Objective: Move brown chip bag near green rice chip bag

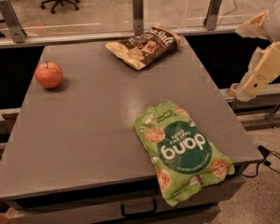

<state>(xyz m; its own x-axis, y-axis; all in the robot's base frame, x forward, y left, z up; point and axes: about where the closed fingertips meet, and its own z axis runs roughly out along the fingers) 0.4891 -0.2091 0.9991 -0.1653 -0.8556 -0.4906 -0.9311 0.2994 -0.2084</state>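
Layout reads left to right across a flat grey rectangular tabletop (84, 139), with clock directions taken from its centre.

1. A round red-orange apple (49, 74) stands at 10 o'clock, near the left edge, well apart from both bags.
2. The crinkled dark brown chip bag with cream-yellow edges (144, 46) lies flat at 12 o'clock, close to the far edge, its long axis running toward 2 o'clock.
3. The large flat bright green rice chip bag with a dark green circle and white "dang" lettering (182, 150) lies at 5 o'clock. Its lower end overhangs the near edge. The two bags are well apart, with bare tabletop between them.
4. The cream-coloured robot arm (270, 59) enters at 3 o'clock, beyond the right edge. Its gripper (240, 91) hangs off the table, touching none of the objects. The gripper is fully open.
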